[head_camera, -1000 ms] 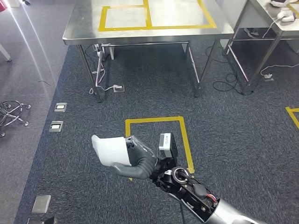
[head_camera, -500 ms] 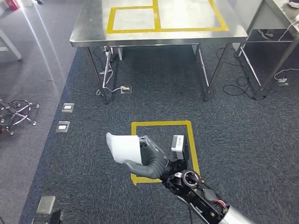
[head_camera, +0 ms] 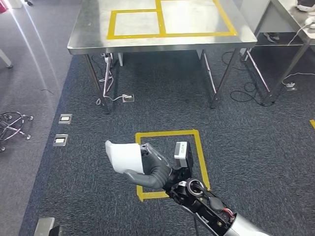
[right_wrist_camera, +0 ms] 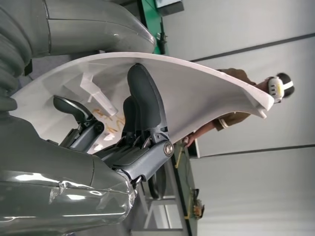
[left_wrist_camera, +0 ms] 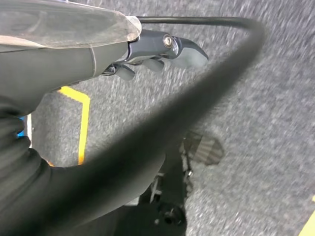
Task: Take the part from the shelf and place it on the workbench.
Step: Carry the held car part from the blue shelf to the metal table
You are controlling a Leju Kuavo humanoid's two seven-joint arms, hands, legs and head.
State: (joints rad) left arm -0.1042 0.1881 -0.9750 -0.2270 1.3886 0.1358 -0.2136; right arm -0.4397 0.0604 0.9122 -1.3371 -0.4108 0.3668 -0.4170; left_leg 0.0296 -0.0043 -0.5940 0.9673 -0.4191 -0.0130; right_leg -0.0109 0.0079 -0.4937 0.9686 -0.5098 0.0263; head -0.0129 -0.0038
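Right hand (head_camera: pixel 156 169) fingers (right_wrist_camera: pixel 142 105) clamped on white part (head_camera: pixel 123 157) above carpet; tabletop (head_camera: pixel 93 39) well apart. Left hand (left_wrist_camera: pixel 111 54) fingers curled, holding nothing.

ahead of the right hand (head_camera: pixel 154 169) lay open carpet (head_camera: pixel 156 105), then the steel table (head_camera: pixel 93 42), its top bare beyond the hand. table legs (head_camera: pixel 97 84) and loose cables (head_camera: pixel 111 96) stood beneath, forward and left.

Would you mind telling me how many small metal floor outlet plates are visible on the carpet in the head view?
At least 4: two left of the workbench, one above the other, one under it, and one partly in view at the bottom left; more may lie hidden.
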